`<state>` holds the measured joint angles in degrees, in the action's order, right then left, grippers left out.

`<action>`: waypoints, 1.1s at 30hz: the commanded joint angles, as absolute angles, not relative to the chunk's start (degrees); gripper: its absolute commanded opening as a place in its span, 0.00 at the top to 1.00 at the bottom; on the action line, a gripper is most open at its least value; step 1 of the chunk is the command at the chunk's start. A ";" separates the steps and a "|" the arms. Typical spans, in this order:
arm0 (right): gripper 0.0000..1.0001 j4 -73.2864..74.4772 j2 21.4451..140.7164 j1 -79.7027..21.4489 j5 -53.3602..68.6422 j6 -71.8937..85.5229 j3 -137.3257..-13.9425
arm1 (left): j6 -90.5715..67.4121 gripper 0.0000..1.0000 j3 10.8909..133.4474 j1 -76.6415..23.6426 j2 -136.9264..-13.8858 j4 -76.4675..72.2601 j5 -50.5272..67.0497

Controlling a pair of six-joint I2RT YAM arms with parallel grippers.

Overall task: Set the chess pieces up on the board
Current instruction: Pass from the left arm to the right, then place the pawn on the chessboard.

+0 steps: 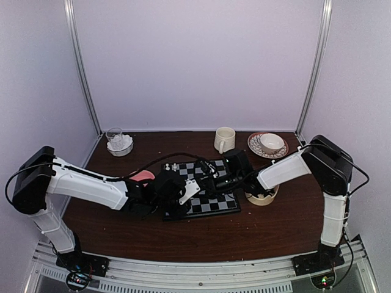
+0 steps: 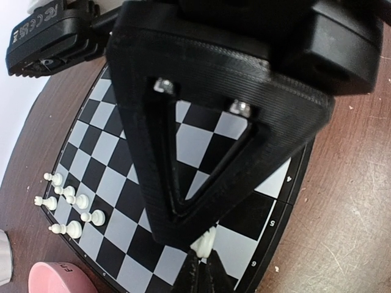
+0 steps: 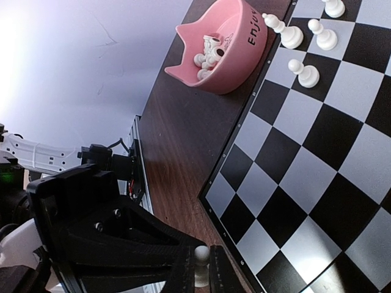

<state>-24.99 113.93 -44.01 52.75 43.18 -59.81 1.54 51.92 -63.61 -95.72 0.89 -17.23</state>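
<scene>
Together, our left fingers (image 2: 190,276) and right fingers (image 3: 220,278) pinch one white pawn (image 3: 201,264) at the chessboard's (image 3: 293,183) rim, bottom centre of both wrist views; more white pieces (image 3: 308,74) stand upper right, beside the pink bowl (image 3: 220,58)

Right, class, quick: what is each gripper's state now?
Left gripper: jaws closed on a white chess piece.
Right gripper: jaws closed on a white pawn.

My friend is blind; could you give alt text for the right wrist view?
The tool grips a white piece near the edge of the board. Beyond, a pink bowl holds more pieces; others stand on the board.
</scene>
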 commanded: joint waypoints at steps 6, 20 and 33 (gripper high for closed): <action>0.98 -18.09 110.89 -43.96 47.60 33.88 -60.00 | 1.78 0.72 52.58 -64.40 -95.49 -1.75 -18.67; 0.99 -11.32 102.00 -48.34 19.18 12.46 -55.97 | -7.76 0.61 46.14 -61.27 -81.62 -3.63 -22.64; 0.97 -11.38 110.50 -58.63 5.68 2.97 -62.68 | -20.24 0.60 39.13 -50.04 -69.42 -1.55 -22.87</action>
<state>-10.98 107.87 -57.87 11.42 5.96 -60.40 -16.73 40.10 -49.91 -71.68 -0.34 -21.87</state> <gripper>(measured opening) 0.053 0.393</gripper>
